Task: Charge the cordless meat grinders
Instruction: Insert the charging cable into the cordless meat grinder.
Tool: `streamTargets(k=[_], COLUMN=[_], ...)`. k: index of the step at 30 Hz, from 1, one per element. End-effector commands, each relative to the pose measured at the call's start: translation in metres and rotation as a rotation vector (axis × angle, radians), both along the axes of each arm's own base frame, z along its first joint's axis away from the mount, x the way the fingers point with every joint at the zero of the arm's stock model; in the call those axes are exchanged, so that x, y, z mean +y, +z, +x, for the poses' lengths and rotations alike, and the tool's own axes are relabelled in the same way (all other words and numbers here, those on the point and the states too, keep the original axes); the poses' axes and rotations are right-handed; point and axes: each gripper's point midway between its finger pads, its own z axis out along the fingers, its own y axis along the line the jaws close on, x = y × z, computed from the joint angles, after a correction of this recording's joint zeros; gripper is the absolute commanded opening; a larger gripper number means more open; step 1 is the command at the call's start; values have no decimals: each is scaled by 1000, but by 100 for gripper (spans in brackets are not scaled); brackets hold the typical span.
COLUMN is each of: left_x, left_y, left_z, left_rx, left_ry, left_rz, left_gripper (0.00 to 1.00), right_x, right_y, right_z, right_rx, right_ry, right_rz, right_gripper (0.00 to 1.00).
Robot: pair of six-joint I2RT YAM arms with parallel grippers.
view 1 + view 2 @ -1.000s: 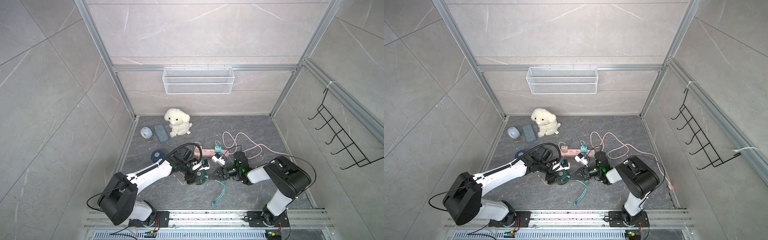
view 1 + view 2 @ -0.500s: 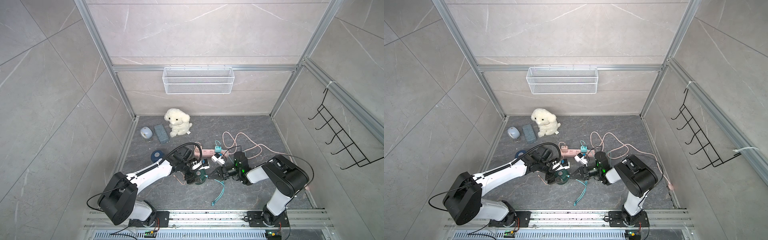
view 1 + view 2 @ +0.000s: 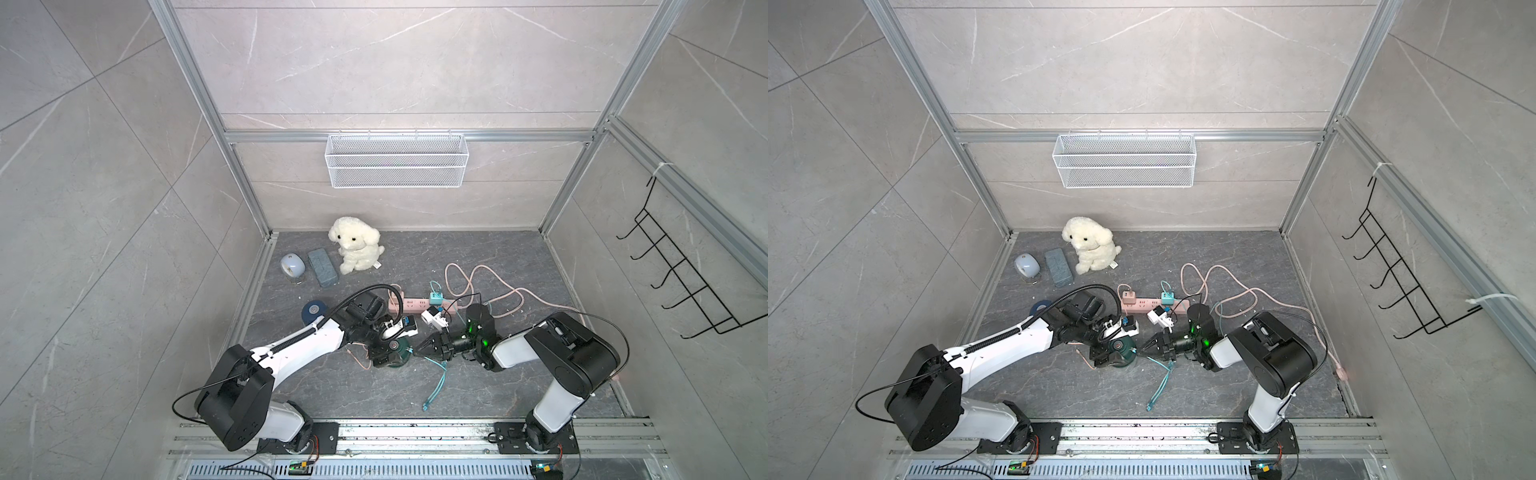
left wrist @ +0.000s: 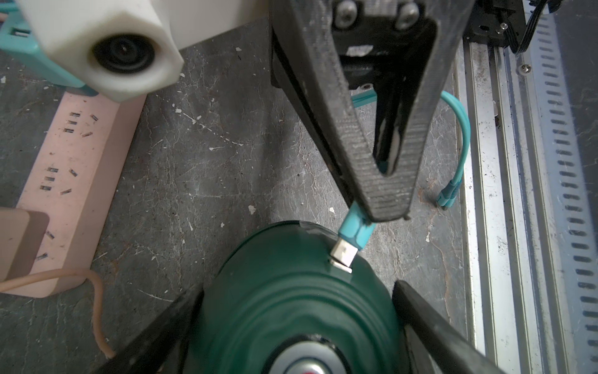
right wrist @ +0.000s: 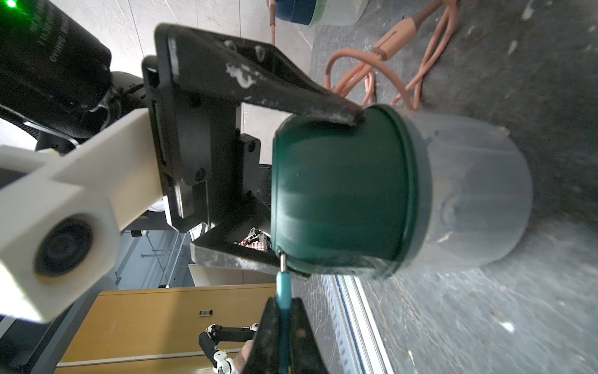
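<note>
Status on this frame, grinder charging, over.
Left gripper clamps green grinder. Right gripper shut on teal plug, tip at grinder's port, seating unclear. Nothing blocks the port.

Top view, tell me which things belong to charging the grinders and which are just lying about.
Job: green grinder in the left gripper, blue grinder, teal cable in the right gripper, pink power strip, teal plug.
Lying about: toy dog, grey case, pale rounded gadget, wire basket, hook rack.

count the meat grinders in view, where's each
2. The dark green grinder sits centrally, between the jaws of the left gripper; the navy blue grinder stands near the side wall, beyond that arm. No others show.
</note>
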Motion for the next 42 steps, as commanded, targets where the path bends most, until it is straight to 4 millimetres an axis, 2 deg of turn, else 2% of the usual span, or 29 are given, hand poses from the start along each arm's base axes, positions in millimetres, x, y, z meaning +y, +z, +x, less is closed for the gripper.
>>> streamTargets(k=[1,7,21,31,35,42], left_x=[-25,-25,-30,-34,-35,-34], left_y=[4,5,8,9,8,7], left_z=[-19,-21,-22,-16,-17,-19], left_rx=[13,26,38,18,16,19], left_ry=[-138,-157,-160,-131,-134,-145], left_rz=[-81,-66,-87,-90,-88,-82], left_gripper=[35,34,33,31,31,30], right_x=[21,9,17,29,33,31], right_y=[18,-6,0,7,4,-5], right_z=[20,9,21,36,30,21], right_rx=[-125,-193,-243,-107,-63,-107], right_ry=[-74,10,11,-84,-86,-34], right_rz=[0,-223,-181,-64,-48,-157], right_gripper=[7,7,7,6,6,6])
